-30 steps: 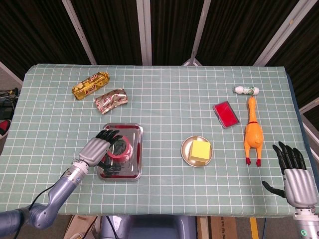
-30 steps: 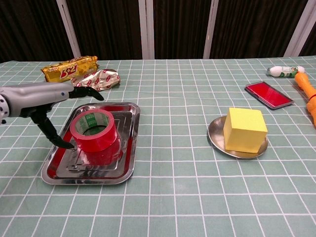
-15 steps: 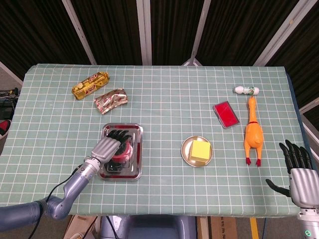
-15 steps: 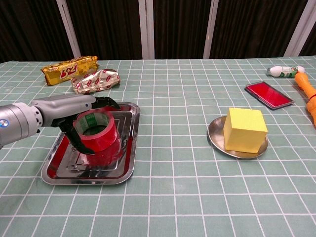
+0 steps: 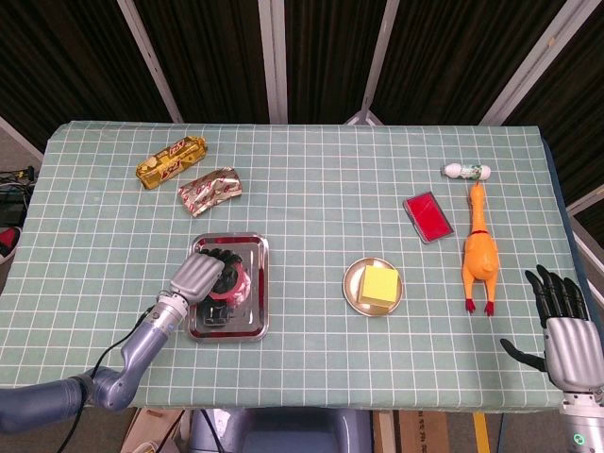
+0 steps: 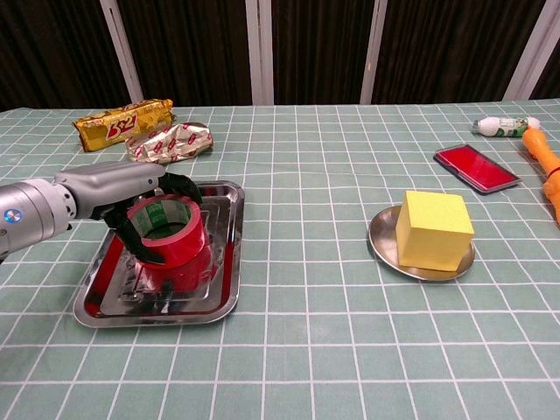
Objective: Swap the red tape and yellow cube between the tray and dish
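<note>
1. Since a second ago my left hand has lowered and closed over the red tape; my right hand has barely shifted at the table's near right corner.
2. My left hand now grasps the red tape, its dark fingers wrapped over the top and sides of the roll.
3. The roll is inside the steel tray; I cannot tell whether it is resting on the tray floor or just lifted off it.
4. The yellow cube sits on the round dish, well to the right of the tray.
5. My right hand holds nothing, fingers spread and pointing away from me, well apart from the dish.
6. At the far left lie a gold snack bar and a crumpled silver wrapper.
7. On the right are a red flat case, a rubber chicken and a small white bottle.
</note>
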Controlling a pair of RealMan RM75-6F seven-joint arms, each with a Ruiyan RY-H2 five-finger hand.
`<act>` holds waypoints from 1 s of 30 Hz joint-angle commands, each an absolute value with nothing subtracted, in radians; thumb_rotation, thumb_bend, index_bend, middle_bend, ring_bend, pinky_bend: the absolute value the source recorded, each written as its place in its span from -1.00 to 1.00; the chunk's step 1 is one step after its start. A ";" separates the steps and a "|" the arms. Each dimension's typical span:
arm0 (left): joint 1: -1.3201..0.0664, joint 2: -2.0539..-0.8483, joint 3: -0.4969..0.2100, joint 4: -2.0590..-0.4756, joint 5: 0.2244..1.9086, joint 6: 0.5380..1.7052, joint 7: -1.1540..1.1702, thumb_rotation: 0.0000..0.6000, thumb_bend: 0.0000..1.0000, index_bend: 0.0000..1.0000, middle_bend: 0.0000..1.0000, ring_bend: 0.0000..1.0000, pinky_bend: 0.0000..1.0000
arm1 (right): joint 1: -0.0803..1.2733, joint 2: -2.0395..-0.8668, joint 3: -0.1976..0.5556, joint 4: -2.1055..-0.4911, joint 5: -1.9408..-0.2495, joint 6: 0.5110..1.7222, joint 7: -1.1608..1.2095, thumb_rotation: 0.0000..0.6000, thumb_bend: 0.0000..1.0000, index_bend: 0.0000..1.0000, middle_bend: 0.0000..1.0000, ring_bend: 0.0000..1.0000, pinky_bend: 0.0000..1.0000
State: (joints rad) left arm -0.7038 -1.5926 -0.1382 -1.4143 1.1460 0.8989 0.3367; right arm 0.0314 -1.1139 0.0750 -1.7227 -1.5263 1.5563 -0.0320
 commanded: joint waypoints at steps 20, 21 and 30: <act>-0.869 -1.752 -0.321 -1.298 1.198 0.929 0.191 1.00 -0.04 -0.32 -0.40 -0.48 -0.26 | 0.036 -1.129 0.091 -1.702 -1.491 1.545 -0.031 1.00 -0.95 -1.00 -1.00 -1.00 -1.00; -0.900 -1.785 -0.334 -1.258 1.165 0.897 0.213 1.00 -0.05 -0.32 -0.41 -0.50 -0.31 | 0.037 -1.130 0.092 -1.700 -1.490 1.545 -0.032 1.00 -0.95 -1.00 -1.00 -1.00 -1.00; -1.028 -1.960 -0.368 -1.048 1.033 0.799 0.304 1.00 -0.71 -0.34 -0.72 -0.97 -0.94 | 0.036 -1.132 0.091 -1.696 -1.476 1.536 -0.041 1.00 -0.95 -1.00 -1.00 -1.00 -1.00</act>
